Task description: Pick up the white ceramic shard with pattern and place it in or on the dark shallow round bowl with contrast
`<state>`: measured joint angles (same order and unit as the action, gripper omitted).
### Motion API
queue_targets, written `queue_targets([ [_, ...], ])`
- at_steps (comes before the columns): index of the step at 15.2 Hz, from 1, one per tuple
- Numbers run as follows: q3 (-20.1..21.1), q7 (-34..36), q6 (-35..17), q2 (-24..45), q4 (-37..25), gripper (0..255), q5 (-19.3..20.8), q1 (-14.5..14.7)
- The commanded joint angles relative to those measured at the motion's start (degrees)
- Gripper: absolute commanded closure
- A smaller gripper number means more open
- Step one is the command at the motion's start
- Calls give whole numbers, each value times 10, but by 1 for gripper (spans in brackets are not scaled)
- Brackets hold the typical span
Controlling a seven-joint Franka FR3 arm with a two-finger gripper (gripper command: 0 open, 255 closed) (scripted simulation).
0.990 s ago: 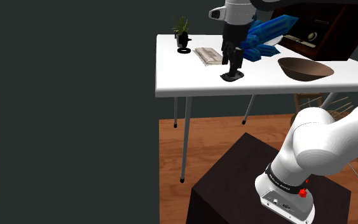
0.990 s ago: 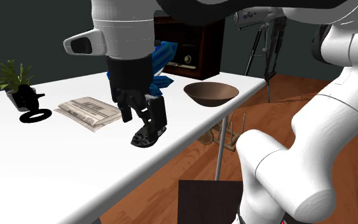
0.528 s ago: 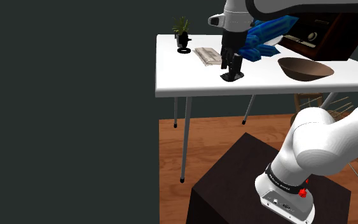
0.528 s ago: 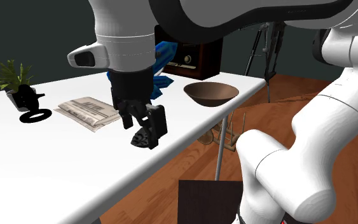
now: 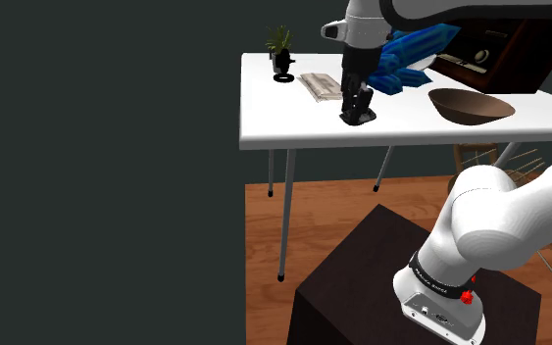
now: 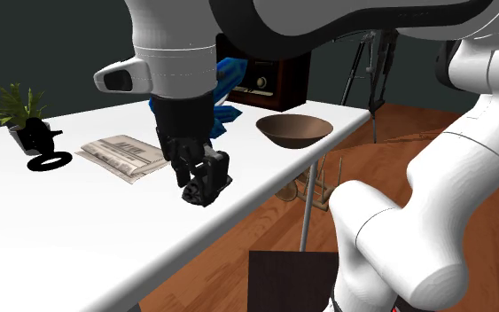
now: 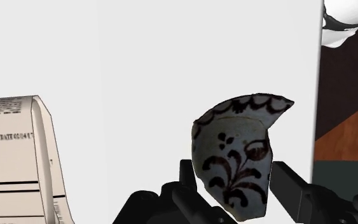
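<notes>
Gripper (image 6: 205, 182) stands low over the white desk (image 6: 79, 222), close to the front edge, past which a wooden floor (image 5: 362, 211) shows below. Bare desk top lies between it and the brown bowl (image 6: 293, 130), which sits well apart toward the second exterior view's right. A folded newspaper (image 7: 18, 153) lies near on the other side. A dark wall (image 5: 107, 167) closes the room. The black fingers stand open on both sides of the white shard (image 7: 234, 159) with dark floral pattern, down at the desk top.
</notes>
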<state>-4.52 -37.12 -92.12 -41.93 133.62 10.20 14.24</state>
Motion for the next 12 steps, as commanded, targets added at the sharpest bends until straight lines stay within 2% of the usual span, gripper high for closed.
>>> queue_targets([
  [1,0,0,0,1,1,255,0,0],
  [5,0,0,0,1,1,255,0,0],
  [12,3,-6,49,16,-63,255,-3,0],
])
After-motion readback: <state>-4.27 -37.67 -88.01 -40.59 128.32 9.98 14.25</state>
